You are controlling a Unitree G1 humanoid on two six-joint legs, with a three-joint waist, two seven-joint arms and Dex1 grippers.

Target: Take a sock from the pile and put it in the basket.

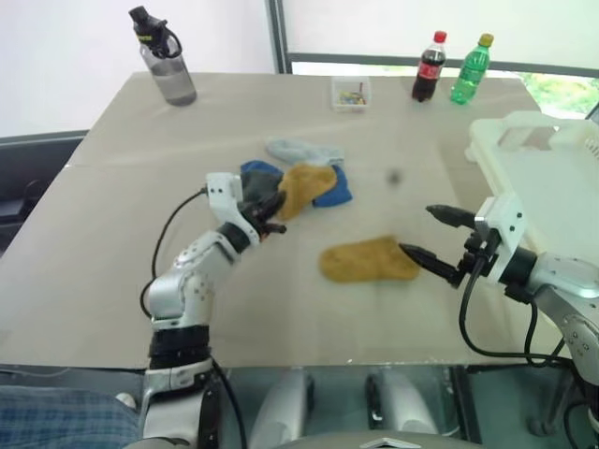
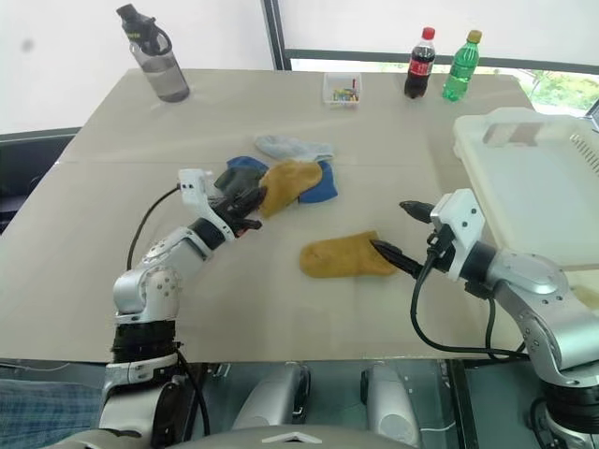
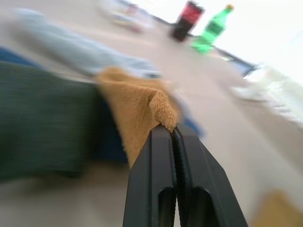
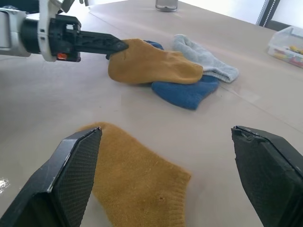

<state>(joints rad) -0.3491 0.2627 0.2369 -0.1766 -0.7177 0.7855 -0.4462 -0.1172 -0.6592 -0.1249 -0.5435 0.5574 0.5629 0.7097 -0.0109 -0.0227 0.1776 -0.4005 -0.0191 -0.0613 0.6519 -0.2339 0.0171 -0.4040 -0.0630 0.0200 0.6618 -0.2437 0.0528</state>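
While clenched on a mustard sock at the pile, seemingly its edge: left end effector; right end effector released.

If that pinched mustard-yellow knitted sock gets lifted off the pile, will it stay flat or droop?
The mustard-yellow knitted sock will probably droop: the left gripper pinches only one edge. It looks soft and light, and may drag the blue sock beneath it.

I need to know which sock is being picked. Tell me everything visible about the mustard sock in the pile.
The mustard sock is a soft ribbed knit, lying on top of the pile. It overlaps a blue sock and sits next to a pale grey one and a dark green one. Its near edge is bunched and pinched between the shut fingers of the left hand. The rest drapes on the pile.
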